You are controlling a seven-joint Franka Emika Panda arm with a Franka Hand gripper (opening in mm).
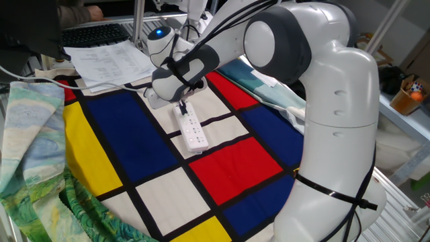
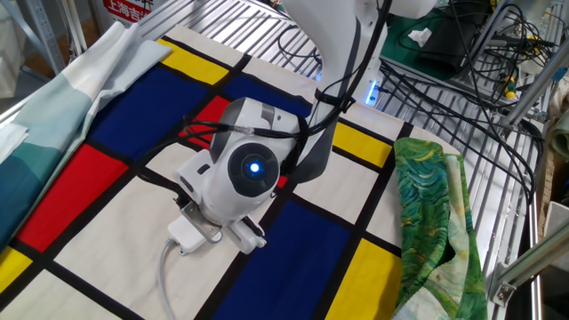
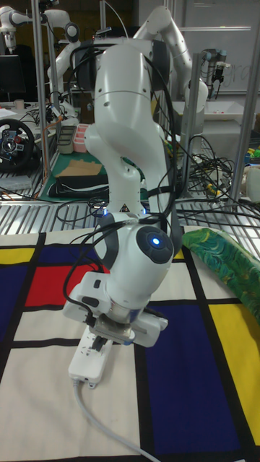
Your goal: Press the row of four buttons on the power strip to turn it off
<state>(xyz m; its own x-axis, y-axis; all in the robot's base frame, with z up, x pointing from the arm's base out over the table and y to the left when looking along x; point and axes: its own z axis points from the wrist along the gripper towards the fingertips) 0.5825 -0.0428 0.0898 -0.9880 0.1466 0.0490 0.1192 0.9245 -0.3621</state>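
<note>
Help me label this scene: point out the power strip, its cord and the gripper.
power strip [image 1: 194, 132], one fixed view, socket top.
cord [image 3: 94, 420], tall fixed view, mid-length.
gripper [image 1: 181, 107], one fixed view, fingertips.

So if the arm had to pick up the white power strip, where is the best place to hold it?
Probably across the narrow width of the power strip, near its free end, coming straight down from above. It lies flat on the cloth, long and slim, so the jaws would close on its long side walls. The gripper now covers the cord end.
</note>
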